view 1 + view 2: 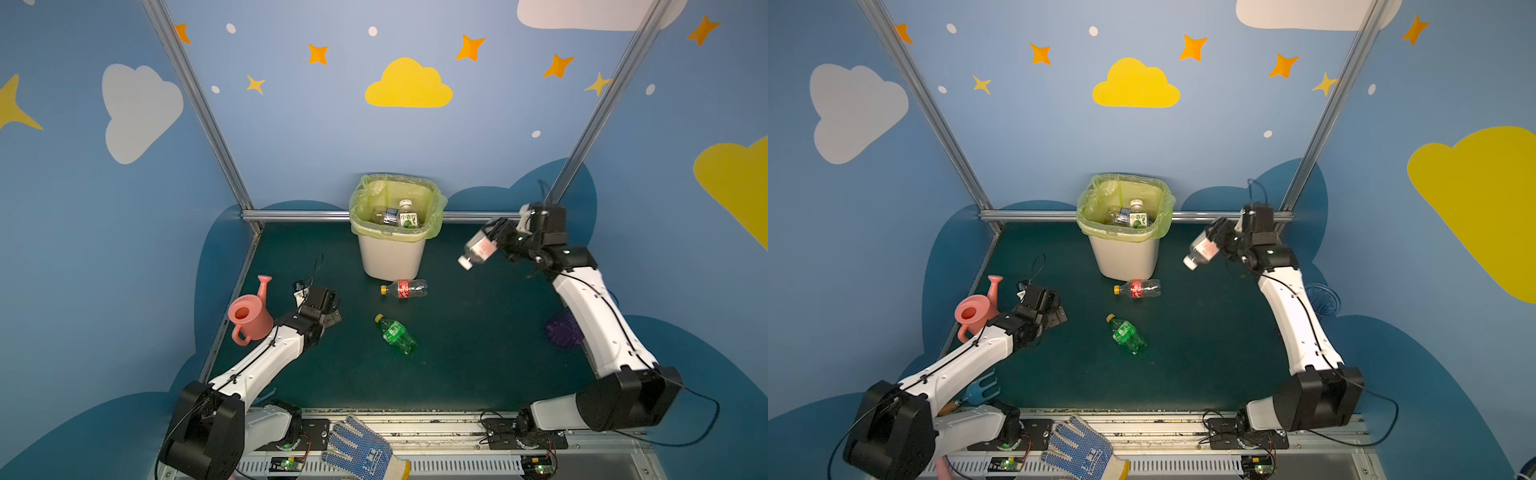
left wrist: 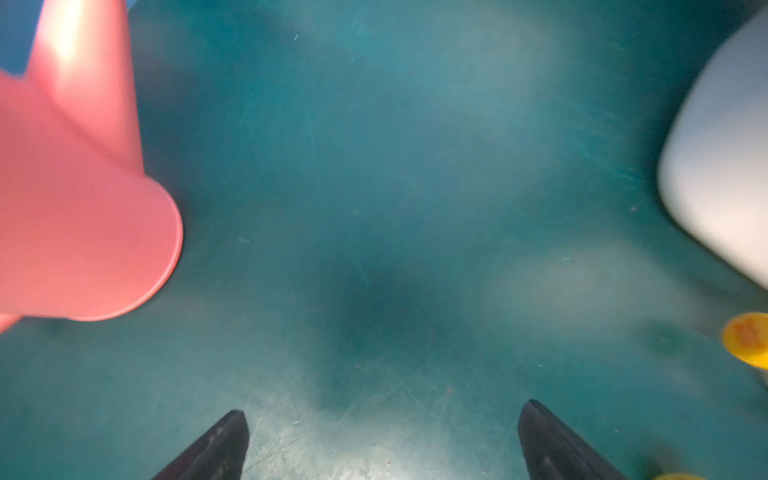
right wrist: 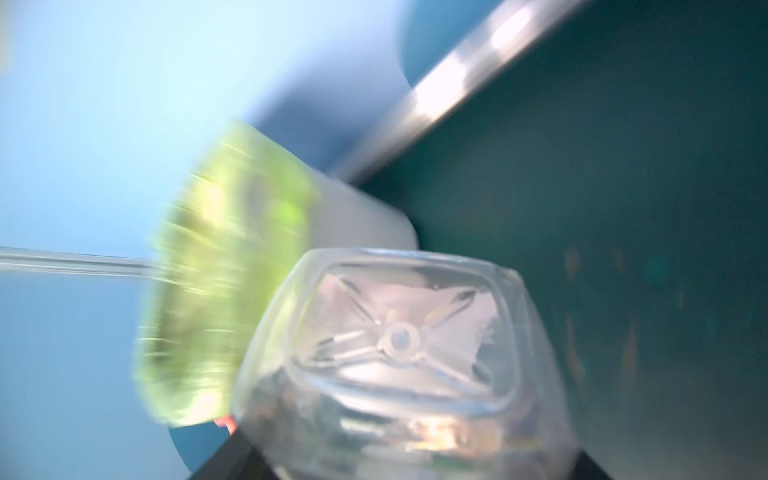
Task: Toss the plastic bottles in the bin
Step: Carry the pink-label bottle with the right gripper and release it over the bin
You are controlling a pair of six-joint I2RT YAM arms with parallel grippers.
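- R gripper (image 1: pixel 493 243) is up in the air, right of the bin (image 1: pixel 390 257). It's clamped on a clear bottle (image 1: pixel 478 248), cap end tipped down twd the bin.
- Both top views give that bottle's white cap + pinkish label. R wrist cam gives only its squarish moulded base (image 3: pixel 399 345), w/ the bin blurred beyond.
- L gripper (image 1: pixel 332 316) sits low over the mat (image 1: pixel 478 332), near-left, beside a pink watering can (image 1: pixel 249 318). L wrist cam shows the jaws wide apart, bare mat between.
- Bin stands far centre. Only the top views look in: at least two bottles (image 1: pixel 405 214) inside.
- Red-label bottle (image 1: pixel 404 289) lies just in front of the bin. Green bottle (image 1: pixel 397 334) lies mid-mat, nearer.
- Blue hand rake (image 1: pixel 982 388) under the L arm shows in a top view.
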